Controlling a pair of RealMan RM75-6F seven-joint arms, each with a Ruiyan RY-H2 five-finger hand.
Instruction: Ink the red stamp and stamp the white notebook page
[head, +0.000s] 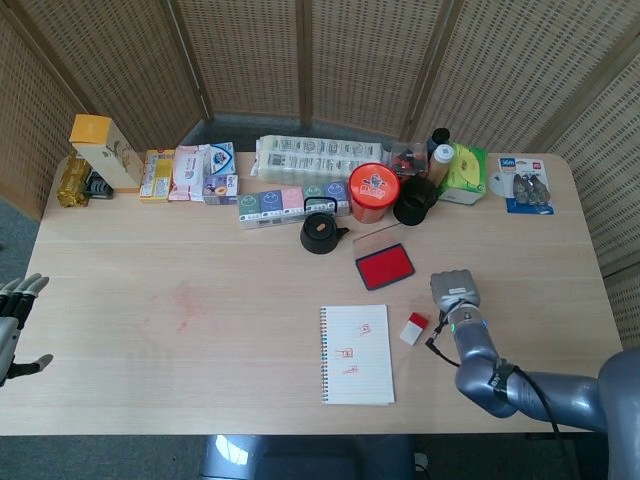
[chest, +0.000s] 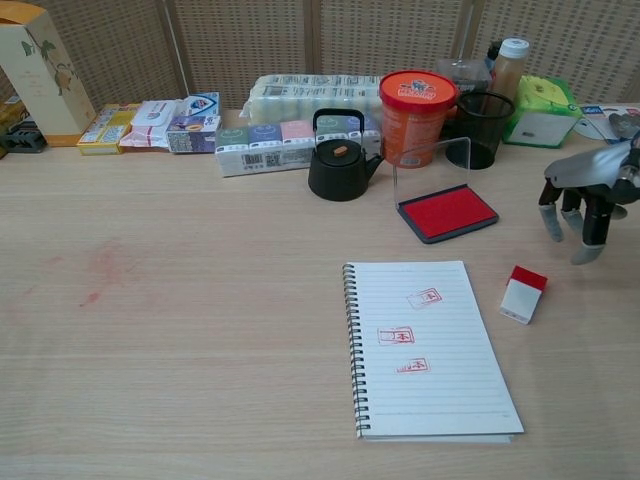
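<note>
The red and white stamp (chest: 523, 294) lies on its side on the table, just right of the white notebook (chest: 425, 348), also seen as stamp (head: 414, 327) beside notebook (head: 356, 353). The page carries three red stamp marks. The red ink pad (chest: 447, 212) sits open behind the notebook with its clear lid up. My right hand (chest: 583, 196) hovers above the table to the stamp's right, fingers hanging apart and holding nothing; in the head view the right hand (head: 455, 293) is next to the stamp. My left hand (head: 12, 322) stays at the far left edge, fingers spread.
Along the back stand a black teapot (chest: 338, 157), an orange tub (chest: 417, 101), a black mesh cup (chest: 479, 129), boxed goods (chest: 284, 142) and a green pack (chest: 541, 109). Faint red stains (chest: 100, 270) mark the table at left.
</note>
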